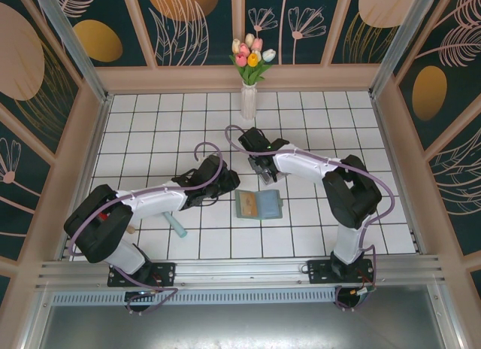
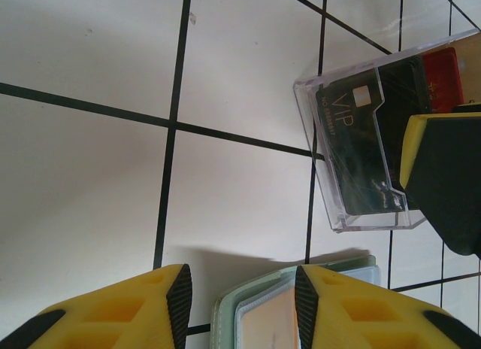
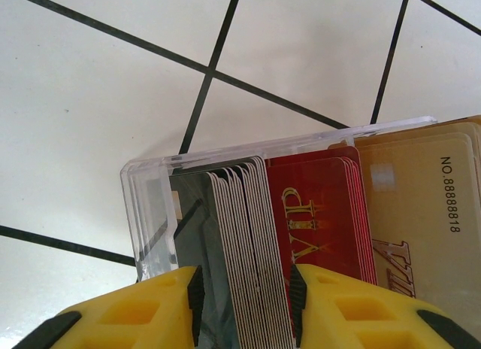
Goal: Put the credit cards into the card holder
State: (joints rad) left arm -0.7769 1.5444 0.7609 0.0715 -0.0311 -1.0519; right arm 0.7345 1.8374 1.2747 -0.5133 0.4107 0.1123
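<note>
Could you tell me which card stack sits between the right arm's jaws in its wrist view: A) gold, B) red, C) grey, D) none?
C: the grey stack stands between the jaws of the right gripper; the red cards and gold cards stand beside it.

The left arm [image 1: 150, 198] and right arm [image 1: 304, 165] have white shells between bulky black joint housings. A lilac cable [image 1: 213, 148] loops along each, down to black bases [image 1: 143, 274] at 6 o'clock. The fingers [image 2: 113, 315] are yellow blocks with recessed pockets, lined with black pads [image 3: 195, 300].
</note>
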